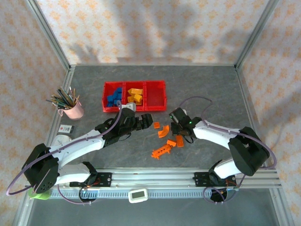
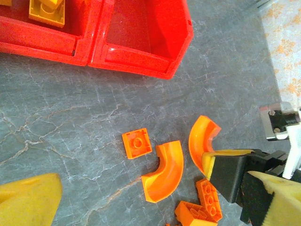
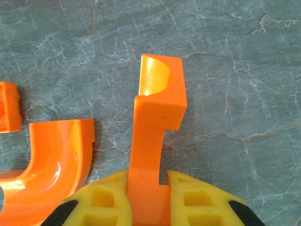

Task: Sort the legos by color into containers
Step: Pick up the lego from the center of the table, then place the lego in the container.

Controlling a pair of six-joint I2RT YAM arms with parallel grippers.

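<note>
Tray (image 1: 134,83): three joined red bins in a row with solid walls, upper middle of the top view.
Blue bricks (image 1: 112,99): heaped in the bin at the tray's left end in the picture.
Yellow bricks (image 1: 135,96): chunky studded blocks in the middle bin.
End bin (image 2: 141,33): smooth red floor and sloped walls, top centre of the left wrist view.
Held arch (image 3: 157,127): glossy orange quarter-curve brick, edge-on at the centre of the right wrist view. It has a scooped hollow at its top end and a stepped notch on its right side. Whether it is off the table cannot be told.
Right gripper (image 3: 148,181): clenched on the held arch, a yellow pad against each face, bottom centre of the frame.
Left gripper (image 1: 148,120): released, jaws wide and holding nothing, centre of the top view, below the tray and just left of the orange pieces.
Loose arch (image 2: 164,172): the same orange curve lying flat, channel up, lower centre of the left wrist view, just left of the held arch and apart from it.
Flat square (image 2: 137,143): small orange plate with one round stud, just up and left of the loose arch.
Studded bricks (image 2: 207,200): two orange blocks touching each other, bottom edge right of centre.
Toothed bar (image 1: 161,151): long orange piece with teeth along one side, lowest of the orange group, lower centre of the top view.
Table (image 1: 211,94): grey, marbled.
Cup (image 1: 73,111): pink, full of pencils, at the left.
</note>
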